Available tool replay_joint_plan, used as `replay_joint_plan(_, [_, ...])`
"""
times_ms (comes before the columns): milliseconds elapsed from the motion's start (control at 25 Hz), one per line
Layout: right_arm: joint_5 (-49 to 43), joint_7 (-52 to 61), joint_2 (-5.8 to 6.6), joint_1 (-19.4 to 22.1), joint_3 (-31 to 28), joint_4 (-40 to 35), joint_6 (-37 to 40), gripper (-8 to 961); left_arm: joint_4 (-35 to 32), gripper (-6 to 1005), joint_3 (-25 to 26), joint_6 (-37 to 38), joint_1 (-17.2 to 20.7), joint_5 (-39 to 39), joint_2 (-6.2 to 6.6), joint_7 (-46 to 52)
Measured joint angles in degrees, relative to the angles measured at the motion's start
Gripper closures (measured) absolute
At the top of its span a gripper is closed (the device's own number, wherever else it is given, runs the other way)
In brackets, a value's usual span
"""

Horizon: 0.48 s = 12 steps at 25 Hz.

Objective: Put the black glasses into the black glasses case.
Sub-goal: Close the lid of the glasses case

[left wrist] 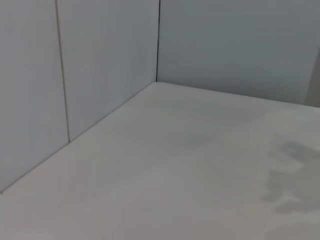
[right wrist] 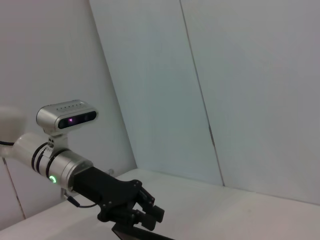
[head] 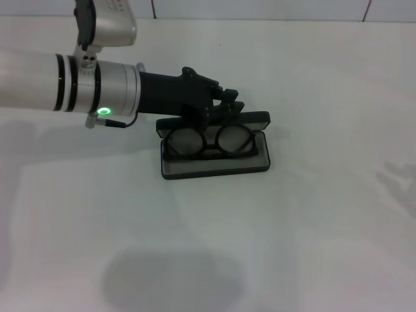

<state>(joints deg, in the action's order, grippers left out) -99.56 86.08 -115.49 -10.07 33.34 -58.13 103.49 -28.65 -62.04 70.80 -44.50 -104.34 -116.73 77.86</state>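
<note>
The black glasses case (head: 214, 162) lies open on the white table, its grey lining showing and its lid (head: 259, 119) folded back behind it. The black glasses (head: 209, 140) rest in the case with both round lenses facing up toward me. My left gripper (head: 224, 109) reaches in from the left and sits right at the back edge of the glasses, over the case's hinge side. The right wrist view shows the same left gripper (right wrist: 149, 212) from farther off. My right gripper is out of sight.
The white table (head: 312, 247) spreads out around the case. Pale wall panels (left wrist: 100, 60) meet the table at its far edge and corner.
</note>
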Motion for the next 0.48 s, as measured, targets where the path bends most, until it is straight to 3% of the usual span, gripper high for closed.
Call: replay_joint_plan(480, [-1.4, -2.1, 0.0, -2.3, 0.0, 2.9, -1.1, 716, -0.1, 765, 0.0, 0.5, 1.5, -0.2, 0.45, 0.4])
